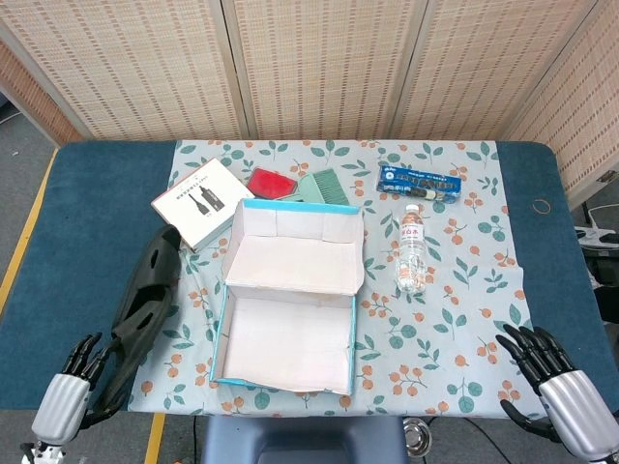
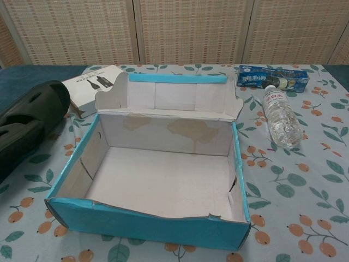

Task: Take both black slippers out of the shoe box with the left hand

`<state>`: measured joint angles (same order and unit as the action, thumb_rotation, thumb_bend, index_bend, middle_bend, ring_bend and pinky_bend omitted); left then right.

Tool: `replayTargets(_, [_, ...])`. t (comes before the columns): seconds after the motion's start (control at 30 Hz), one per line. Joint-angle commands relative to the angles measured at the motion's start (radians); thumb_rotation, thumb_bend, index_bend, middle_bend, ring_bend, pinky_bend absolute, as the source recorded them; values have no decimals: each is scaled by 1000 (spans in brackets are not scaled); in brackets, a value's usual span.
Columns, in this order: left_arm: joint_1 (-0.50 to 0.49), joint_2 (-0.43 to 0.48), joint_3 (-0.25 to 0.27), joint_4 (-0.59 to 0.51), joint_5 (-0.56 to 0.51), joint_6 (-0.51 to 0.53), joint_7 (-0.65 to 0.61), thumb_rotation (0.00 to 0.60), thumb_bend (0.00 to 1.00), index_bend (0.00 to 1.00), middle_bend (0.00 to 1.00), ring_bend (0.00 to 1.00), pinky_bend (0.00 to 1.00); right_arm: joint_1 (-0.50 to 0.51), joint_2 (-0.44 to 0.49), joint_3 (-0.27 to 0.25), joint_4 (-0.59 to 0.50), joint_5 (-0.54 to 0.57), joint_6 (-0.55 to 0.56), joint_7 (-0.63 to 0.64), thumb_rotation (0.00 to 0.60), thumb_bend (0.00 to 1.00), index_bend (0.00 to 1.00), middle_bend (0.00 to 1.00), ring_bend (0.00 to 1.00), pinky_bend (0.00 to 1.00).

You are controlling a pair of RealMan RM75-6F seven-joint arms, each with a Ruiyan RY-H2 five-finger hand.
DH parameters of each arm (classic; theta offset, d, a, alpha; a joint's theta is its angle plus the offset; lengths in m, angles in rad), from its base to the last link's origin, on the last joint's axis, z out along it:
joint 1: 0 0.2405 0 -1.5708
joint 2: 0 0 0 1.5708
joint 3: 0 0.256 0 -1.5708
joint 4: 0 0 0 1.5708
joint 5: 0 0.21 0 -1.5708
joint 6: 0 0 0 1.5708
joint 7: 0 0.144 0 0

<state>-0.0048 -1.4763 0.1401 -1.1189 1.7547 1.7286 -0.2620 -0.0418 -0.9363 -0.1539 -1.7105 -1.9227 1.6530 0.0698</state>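
From the head view we see the black slippers (image 1: 145,309) lying out on the table left of the empty shoe box (image 1: 287,307), with our left hand (image 1: 70,391) at their near end, fingers spread and gripping them, and our right hand (image 1: 556,387) resting apart with fingers splayed. From the chest view we see only the slippers (image 2: 27,123) beside the box (image 2: 152,218), neither hand showing.

Both hands at the near edge

The silver-wristed black left hand (image 1: 79,364) is seen with fingers spread, and the matching right hand (image 1: 542,355) is held likewise, nothing gripped.
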Motion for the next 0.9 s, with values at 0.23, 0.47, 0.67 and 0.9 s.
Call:
replayTargets(0.23, [6, 79, 75, -118, 61, -37, -21, 600, 296, 0, 0, 0, 86, -6, 5, 0, 5, -4, 16, 12, 569, 184, 0, 0, 0, 0])
replayTargets(0.47, [-3, 104, 43, -175, 94, 35, -38, 600, 326, 0, 0, 0, 83, -7, 5, 0, 7, -8, 19, 14, 569, 184, 0, 0, 0, 0])
replayTargets(0.67, [-11, 160, -35, -264, 74, 120, -42, 600, 385, 0, 0, 0, 79, -13, -3, 6, 7, -2, 28, 1, 569, 184, 0, 0, 0, 0])
replayTargets(0.9, [-36, 311, -28, -426, -17, -46, 136, 600, 383, 0, 0, 0, 63, -26, -26, 22, -5, 25, 24, -67, 570, 184, 0, 0, 0, 0])
